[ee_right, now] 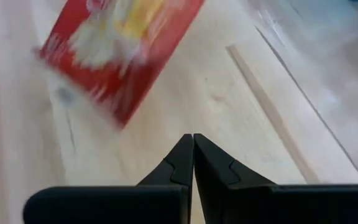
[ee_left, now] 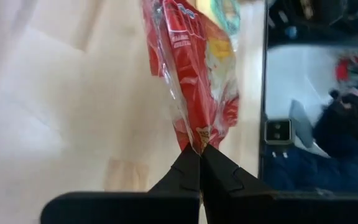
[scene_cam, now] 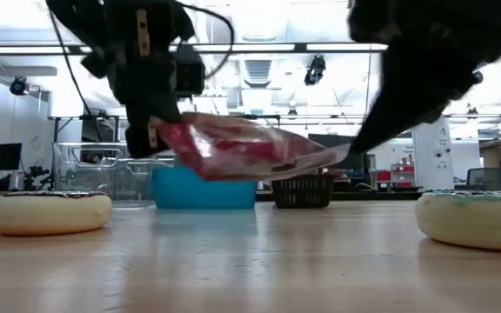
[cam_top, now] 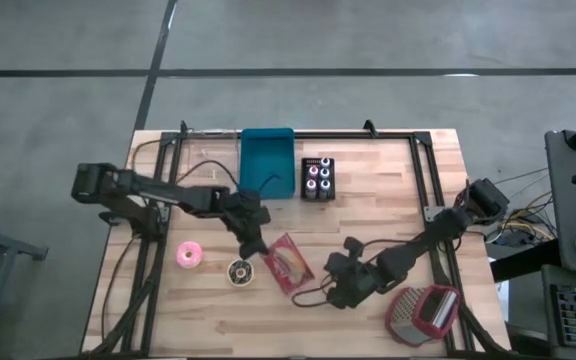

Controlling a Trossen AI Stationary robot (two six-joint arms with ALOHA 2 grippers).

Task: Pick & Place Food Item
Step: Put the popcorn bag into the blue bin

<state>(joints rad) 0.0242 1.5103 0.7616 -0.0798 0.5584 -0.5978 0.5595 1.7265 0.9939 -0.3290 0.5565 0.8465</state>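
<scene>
A red food packet in clear wrap [cam_top: 290, 265] hangs above the table's middle, shown in the low view as the packet [scene_cam: 250, 156] clear of the wood. My left gripper [cam_top: 258, 248] is shut on its left end. My right gripper [cam_top: 330, 290] is just to the packet's right, shut, with nothing between its fingers. In the right wrist view its shut tips [ee_right: 192, 138] stand a short way from the packet's corner [ee_right: 120, 118]. A pink doughnut [cam_top: 188, 255] and a cream doughnut [cam_top: 240, 272] lie flat on the table to the packet's left. My left gripper pinches the packet's narrowed wrapper end [ee_left: 196, 140] between its two fingertips [ee_left: 185, 165]. The fingers slant down from the table's left side. The packet stretches away from them about level, lifted clear of the table [scene_cam: 233, 261].
A blue bin [cam_top: 268, 162] and a black rack of small bottles [cam_top: 317, 178] stand at the far middle. A red and grey grater [cam_top: 423, 312] lies near the front right. A black frame [cam_top: 423, 180] runs along the table's sides.
</scene>
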